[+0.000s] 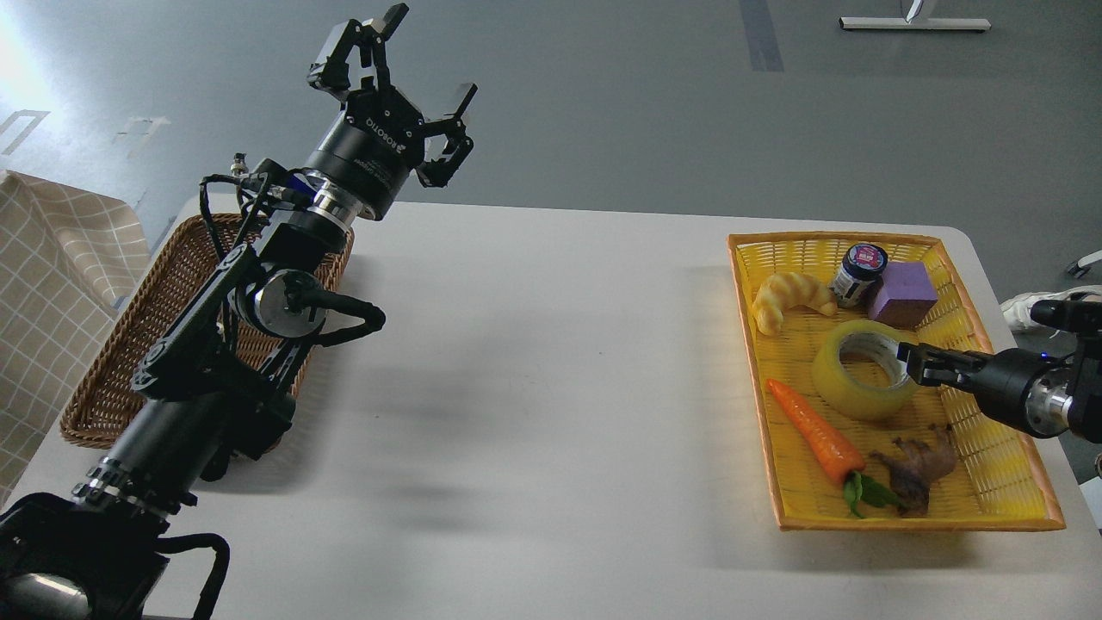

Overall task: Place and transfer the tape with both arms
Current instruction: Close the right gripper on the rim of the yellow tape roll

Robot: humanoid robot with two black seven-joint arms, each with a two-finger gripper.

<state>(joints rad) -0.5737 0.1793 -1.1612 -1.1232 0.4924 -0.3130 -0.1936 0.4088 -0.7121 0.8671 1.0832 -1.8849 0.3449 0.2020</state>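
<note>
The tape point(865, 372) lies in the yellow tray point(1016, 508) at the table's point(551, 387) right, beyond a carrot point(814, 437). The right gripper point(904, 357) reaches its rim; whether it clamps, I cannot tell. Farther off, the left gripper point(430, 56) is raised, fingers apart.

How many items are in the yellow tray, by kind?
Tape roll: 1
Croissant: 1
Jar: 1
Purple block: 1
Carrot: 1
Brown animal figure: 1
Total: 6, all in the yellow tray.
</note>
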